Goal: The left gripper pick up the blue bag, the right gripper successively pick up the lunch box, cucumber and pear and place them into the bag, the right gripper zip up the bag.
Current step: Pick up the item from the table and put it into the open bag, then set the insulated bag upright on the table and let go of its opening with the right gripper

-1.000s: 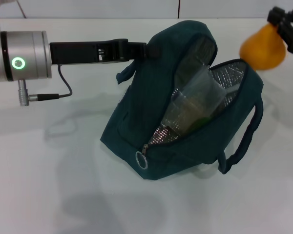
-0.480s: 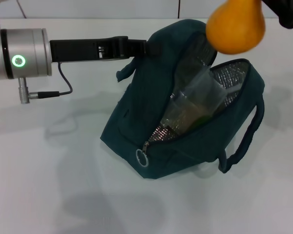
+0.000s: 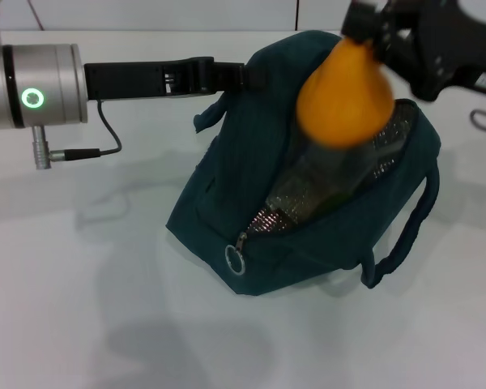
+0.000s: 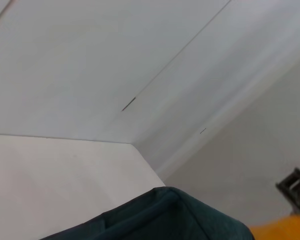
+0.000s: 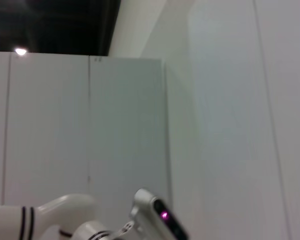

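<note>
The blue bag [image 3: 227, 203] stands on the white table, its top zipper open and silvery lining showing. My left gripper [image 3: 247, 79] is shut on the bag's upper back edge and holds it up. The lunch box [image 3: 320, 182] sits tilted inside the opening, with something dark green, probably the cucumber [image 3: 334, 198], beneath it. My right gripper [image 3: 364, 28] is shut on the neck of the orange-yellow pear [image 3: 344, 99], which hangs just above the bag's opening. A corner of the bag [image 4: 165, 215] and a bit of the pear [image 4: 285, 231] show in the left wrist view.
The bag's zipper ring pull [image 3: 235, 263] hangs at its near end. A loop handle [image 3: 409, 227] droops on the bag's right side. A cable [image 3: 97, 142] dangles under the left wrist. The right wrist view shows only walls and a white device [image 5: 155, 215].
My right gripper has carried the pear leftward and up, from the far right edge to just above the bag's opening. The left gripper and the bag have stayed put.
</note>
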Robot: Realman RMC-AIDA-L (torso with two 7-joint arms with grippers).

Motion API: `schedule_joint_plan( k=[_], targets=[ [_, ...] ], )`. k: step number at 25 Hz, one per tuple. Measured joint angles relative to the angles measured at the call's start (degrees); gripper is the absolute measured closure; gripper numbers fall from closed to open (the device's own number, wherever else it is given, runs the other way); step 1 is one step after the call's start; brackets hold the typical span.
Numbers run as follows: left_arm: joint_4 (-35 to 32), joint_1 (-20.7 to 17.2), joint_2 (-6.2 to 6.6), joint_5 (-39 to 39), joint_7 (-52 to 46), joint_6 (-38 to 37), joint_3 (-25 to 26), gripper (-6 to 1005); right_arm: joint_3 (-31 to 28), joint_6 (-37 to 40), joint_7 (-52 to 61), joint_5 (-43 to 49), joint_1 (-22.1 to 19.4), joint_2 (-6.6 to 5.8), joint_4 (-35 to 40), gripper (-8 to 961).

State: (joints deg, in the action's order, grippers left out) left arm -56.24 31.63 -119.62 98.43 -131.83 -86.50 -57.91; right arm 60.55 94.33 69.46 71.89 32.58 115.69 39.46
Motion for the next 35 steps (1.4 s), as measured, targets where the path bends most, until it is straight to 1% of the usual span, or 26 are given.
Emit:
schedule_joint_plan(
  k=[6, 12, 17, 22, 23, 25, 27, 32, 33, 35],
  targets=[
    [0.00, 0.01, 0.08, -0.24, 0.11, 0.61, -0.27, 924, 3.60, 0.00, -0.04, -0.02, 0.17, 0.15, -2.22, 895],
    [0.13, -0.31, 0.05, -0.26, 0.49, 0.63, -0.22, 924, 5.36, 0.42, 0.12, 0.18, -0.39, -0.03, -2.51, 891],
    [0.16, -0.45, 0.03, -0.28, 0.78, 0.63, -0.30, 923, 5.56, 1.43, 0.47, 0.11, -1.24, -0.11, -2.67, 888],
    [0.38, -0.72, 0.00, -0.33, 1.52, 0.63, -0.13, 923, 4.55, 3.24, 0.45, 0.00, -2.54, -0.41, -2.23, 678],
    [0.56, -0.77, 0.00, -0.33, 1.59, 0.63, -0.08, 923, 4.05, 3.57, 0.45, 0.00, -3.01, -0.56, -2.00, 660],
    [0.86, -0.88, -0.01, -0.40, 1.87, 0.63, -0.05, 923, 2.26, 4.47, 0.46, 0.03, -4.18, -1.10, -1.67, 625],
    [0.98, -1.01, -0.01, -0.46, 2.13, 0.62, -0.03, 923, 0.37, 4.75, 0.50, 0.15, -5.54, -1.93, -1.81, 589],
    [1.75, -1.14, -0.07, -0.63, 2.82, 0.81, 0.00, 923, -3.52, 1.94, 0.40, 0.35, -10.44, -4.51, -4.71, 500],
    [1.92, -1.14, -0.08, -0.64, 2.87, 0.94, -0.01, 923, -3.84, 1.14, 0.35, 0.35, -11.17, -4.88, -5.44, 482],
    [2.29, -1.11, -0.09, -0.64, 2.91, 1.18, -0.03, 923, -3.97, -0.05, 0.20, 0.65, -12.22, -5.26, -6.63, 479]
  ],
)
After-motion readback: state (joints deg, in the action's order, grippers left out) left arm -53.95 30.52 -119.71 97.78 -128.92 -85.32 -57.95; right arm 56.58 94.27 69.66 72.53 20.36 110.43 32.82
